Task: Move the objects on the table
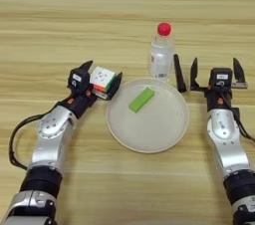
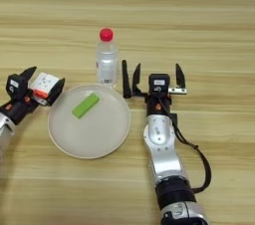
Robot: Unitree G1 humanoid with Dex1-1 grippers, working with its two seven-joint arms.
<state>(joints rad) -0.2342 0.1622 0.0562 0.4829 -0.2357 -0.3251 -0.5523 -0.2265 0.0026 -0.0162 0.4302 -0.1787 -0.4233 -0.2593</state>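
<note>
Beside the plate's [image 1: 149,139] left rim, the left gripper [image 1: 102,80] has the puzzle cube [image 1: 102,78] between its open jaws; the green block [image 1: 141,99] lies on the plate, the bottle [image 1: 161,52] stands behind it. The right gripper [image 1: 215,73], spread wide, could topple the bottle.

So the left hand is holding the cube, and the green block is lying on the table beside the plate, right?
Not quite. The green block lies on the plate, not beside it, as the left eye view shows. The left hand isn't holding the cube either; its jaws are open around it.
</note>
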